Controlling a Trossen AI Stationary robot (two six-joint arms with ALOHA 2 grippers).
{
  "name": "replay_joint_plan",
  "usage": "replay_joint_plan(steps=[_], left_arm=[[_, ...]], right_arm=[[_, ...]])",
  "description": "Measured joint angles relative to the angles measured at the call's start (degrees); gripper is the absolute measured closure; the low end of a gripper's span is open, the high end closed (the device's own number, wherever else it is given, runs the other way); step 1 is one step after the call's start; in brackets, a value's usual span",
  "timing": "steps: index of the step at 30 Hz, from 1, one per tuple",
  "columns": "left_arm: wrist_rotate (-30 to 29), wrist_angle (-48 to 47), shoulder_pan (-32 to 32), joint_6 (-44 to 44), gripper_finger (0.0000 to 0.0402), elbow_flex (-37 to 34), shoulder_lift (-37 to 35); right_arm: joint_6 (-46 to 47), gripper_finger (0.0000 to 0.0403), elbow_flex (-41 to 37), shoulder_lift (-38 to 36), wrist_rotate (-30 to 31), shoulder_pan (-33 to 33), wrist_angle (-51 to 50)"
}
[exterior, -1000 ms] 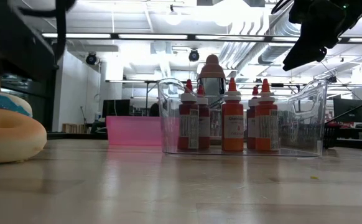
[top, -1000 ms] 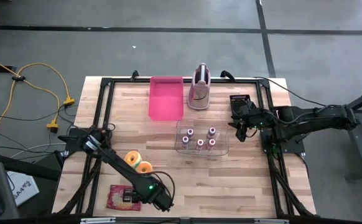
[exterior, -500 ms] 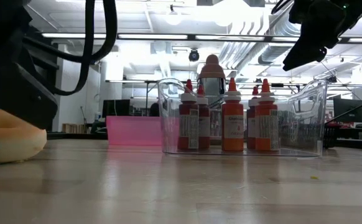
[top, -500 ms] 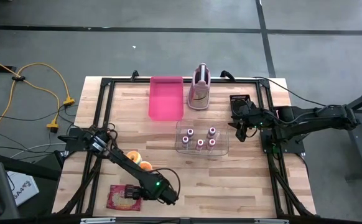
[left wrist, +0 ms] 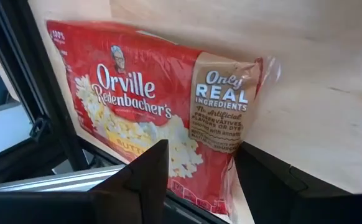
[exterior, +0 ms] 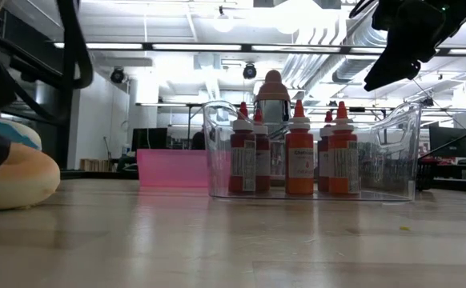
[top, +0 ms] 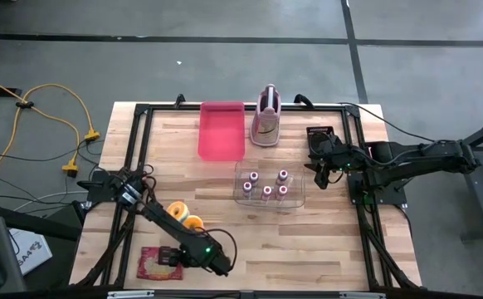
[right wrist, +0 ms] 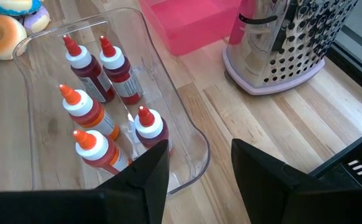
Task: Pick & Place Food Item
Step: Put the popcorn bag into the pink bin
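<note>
A red popcorn bag [top: 157, 264] lies flat on the table's near left corner; the left wrist view shows its printed face [left wrist: 150, 106]. My left gripper [top: 173, 256] is tipped down over the bag from its right side. Its open fingers [left wrist: 201, 155] stand on either side of the bag's nearest edge. Two donuts [top: 184, 216] rest on the table just beyond, and the low view shows one of them [exterior: 13, 178]. My right gripper [top: 318, 173] waits open above the far right of the table. My left gripper's open fingers [left wrist: 148, 177] slant down on either side of the popcorn bag's nearest edge [left wrist: 213, 183]. I cannot tell whether they touch it. The bag lies flat on the table.
A clear bin [top: 268, 184] of sauce bottles [right wrist: 94, 106] stands mid-table. A pink tray [top: 221, 129] and a metal grater [top: 265, 116] stand at the far edge. The black table frame [left wrist: 50, 124] runs close beside the bag.
My left gripper has turned over the popcorn bag and shifted a little to the left, still open. Its forearm has swung over the donuts and back. The bag has slid a little to the left.
</note>
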Motion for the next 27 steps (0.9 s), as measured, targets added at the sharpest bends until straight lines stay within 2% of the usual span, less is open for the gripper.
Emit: replay_joint_plan(steps=[6, 13, 27], left_arm=[[-3.1, 3.2, -0.6, -0.1, 0.0228, 0.0, 0.2], [1.0, 2.4, 0.1, 3.6, 0.0228, 0.3, 3.4], [2.1, -1.2, -0.5, 4.6, 0.0264, 0.1, 3.8]], right_arm=[[0.0, 0.0242, 0.0, 0.0, 0.0, 0.0, 0.0], [0.0, 0.0242, 0.0, 0.0, 0.0, 0.0, 0.0], [0.0, 0.0242, 0.0, 0.0, 0.0, 0.0, 0.0]])
